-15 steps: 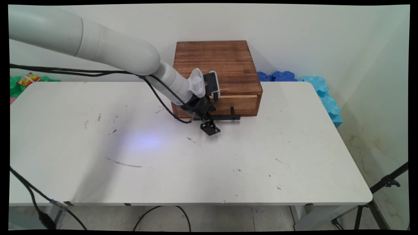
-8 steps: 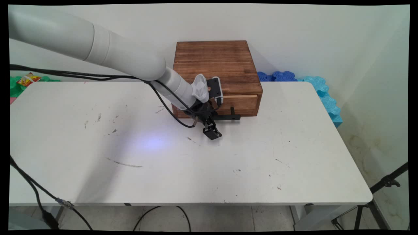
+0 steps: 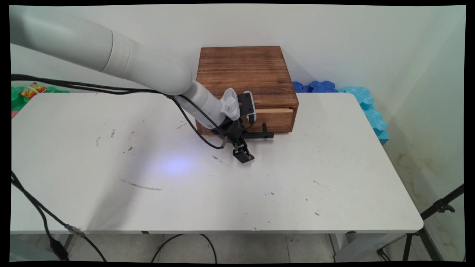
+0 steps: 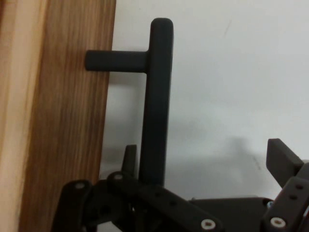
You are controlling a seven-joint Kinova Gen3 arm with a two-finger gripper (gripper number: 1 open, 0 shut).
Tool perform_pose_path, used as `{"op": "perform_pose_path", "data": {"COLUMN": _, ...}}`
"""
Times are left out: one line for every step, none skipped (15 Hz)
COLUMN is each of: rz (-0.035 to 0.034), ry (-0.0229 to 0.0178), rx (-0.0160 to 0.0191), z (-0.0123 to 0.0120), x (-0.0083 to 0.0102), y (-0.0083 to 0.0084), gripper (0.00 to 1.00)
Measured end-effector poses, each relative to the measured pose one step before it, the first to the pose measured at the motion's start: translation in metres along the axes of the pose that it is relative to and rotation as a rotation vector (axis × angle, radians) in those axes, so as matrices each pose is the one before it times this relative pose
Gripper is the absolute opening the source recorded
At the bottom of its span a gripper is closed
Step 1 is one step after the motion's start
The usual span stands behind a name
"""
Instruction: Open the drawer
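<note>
Item: black two-finger gripper (image 3: 243, 145), on a white arm reaching in from the upper left, held low over the white table (image 3: 222, 193) at the front of a dark-stained wooden box (image 3: 245, 70). State of hand: spread wide, gripping nothing. Directly ahead of the hand, in the hand view: a black bar handle (image 4: 157, 96), standing off a paler wooden drawer front (image 4: 63, 121) on a short black post. The bar runs straight away from the hand, lengthwise between the two fingers. Inner finger (image 4: 129, 157): in the gap between bar and drawer front, just beside the bar; contact cannot be told. Outer finger (image 4: 280, 157): well apart from the bar on its other side, over bare table (image 4: 231, 87). In the main view the bar handle (image 3: 259, 134) shows as a black bar extending from the hand toward the right along the drawer front (image 3: 276, 119), at the foot of the box, with the outer finger (image 3: 243, 155) pointing down just above the tabletop. A lighter strip of bare wood shows along the top of the drawer front. Black cables (image 3: 193, 122) trail back from the wrist. Beyond the box, far from the hand: blue foam mats (image 3: 365, 102) at the table's right rear edge.
</note>
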Motion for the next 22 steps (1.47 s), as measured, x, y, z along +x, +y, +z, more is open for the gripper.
{"op": "perform_pose_path", "data": {"rz": -0.00146, "ry": -0.00005, "rx": -0.00284, "z": -0.00031, "x": 0.00034, "y": 0.00138, "gripper": 1.0}}
{"op": "perform_pose_path", "data": {"rz": -0.00255, "ry": 0.00021, "rx": -0.00444, "z": -0.00049, "x": 0.00055, "y": 0.00213, "gripper": 1.0}}
{"op": "perform_pose_path", "data": {"rz": -0.00296, "ry": 0.00015, "rx": -0.00474, "z": -0.00079, "x": 0.00042, "y": 0.00233, "gripper": 1.0}}
{"op": "perform_pose_path", "data": {"rz": -0.00354, "ry": -0.00019, "rx": -0.00682, "z": -0.00126, "x": 0.00052, "y": 0.00362, "gripper": 1.0}}
{"op": "perform_pose_path", "data": {"rz": -0.00285, "ry": -0.00031, "rx": -0.00525, "z": -0.00114, "x": 0.00004, "y": 0.00291, "gripper": 1.0}}
{"op": "perform_pose_path", "data": {"rz": -0.00186, "ry": -0.00044, "rx": -0.00374, "z": -0.00084, "x": -0.00004, "y": 0.00214, "gripper": 1.0}}
{"op": "perform_pose_path", "data": {"rz": -0.00179, "ry": -0.00064, "rx": -0.00469, "z": -0.00096, "x": 0.00003, "y": 0.00263, "gripper": 1.0}}
{"op": "perform_pose_path", "data": {"rz": -0.00168, "ry": -0.00089, "rx": -0.00439, "z": -0.00107, "x": -0.00026, "y": 0.00274, "gripper": 1.0}}
{"op": "perform_pose_path", "data": {"rz": -0.00206, "ry": -0.00115, "rx": -0.00496, "z": -0.0013, "x": -0.00049, "y": 0.00324, "gripper": 1.0}}
{"op": "perform_pose_path", "data": {"rz": -0.00149, "ry": -0.00134, "rx": -0.00488, "z": -0.0012, "x": -0.00059, "y": 0.00331, "gripper": 1.0}}
{"op": "perform_pose_path", "data": {"rz": -0.00164, "ry": -0.00197, "rx": -0.0068, "z": -0.00159, "x": -0.00112, "y": 0.00452, "gripper": 1.0}}
{"op": "perform_pose_path", "data": {"rz": -0.00077, "ry": -0.00149, "rx": -0.00507, "z": -0.00108, "x": -0.00089, "y": 0.0034, "gripper": 1.0}}
{"op": "perform_pose_path", "data": {"rz": -0.00095, "ry": -0.00148, "rx": -0.00487, "z": -0.00111, "x": -0.00105, "y": 0.00339, "gripper": 1.0}}
{"op": "perform_pose_path", "data": {"rz": -0.00073, "ry": -0.00095, "rx": -0.00303, "z": -0.00081, "x": -0.00085, "y": 0.00223, "gripper": 1.0}}
{"op": "perform_pose_path", "data": {"rz": -0.00061, "ry": -0.00172, "rx": -0.0051, "z": -0.00104, "x": -0.00125, "y": 0.00349, "gripper": 1.0}}
{"op": "perform_pose_path", "data": {"rz": 0.00002, "ry": -0.00097, "rx": -0.00356, "z": -0.00065, "x": -0.00064, "y": 0.00239, "gripper": 1.0}}
{"op": "perform_pose_path", "data": {"rz": -0.00051, "ry": -0.00166, "rx": -0.00585, "z": -0.00117, "x": -0.00135, "y": 0.00412, "gripper": 1.0}}
{"op": "perform_pose_path", "data": {"rz": 0.00004, "ry": -0.0013, "rx": -0.00546, "z": -0.00091, "x": -0.00104, "y": 0.00371, "gripper": 1.0}}
{"op": "perform_pose_path", "data": {"rz": 0.00008, "ry": -0.0012, "rx": -0.00645, "z": -0.00092, "x": -0.00099, "y": 0.00428, "gripper": 1.0}}
{"op": "perform_pose_path", "data": {"rz": 0.00031, "ry": -0.00074, "rx": -0.00548, "z": -0.0007, "x": -0.00077, "y": 0.00367, "gripper": 1.0}}
{"op": "perform_pose_path", "data": {"rz": 0.0007, "ry": -0.00048, "rx": -0.00352, "z": -0.00051, "x": -0.00053, "y": 0.00253, "gripper": 1.0}}
{"op": "perform_pose_path", "data": {"rz": 0.00074, "ry": -0.00045, "rx": -0.00521, "z": -0.0009, "x": -0.00089, "y": 0.00365, "gripper": 1.0}}
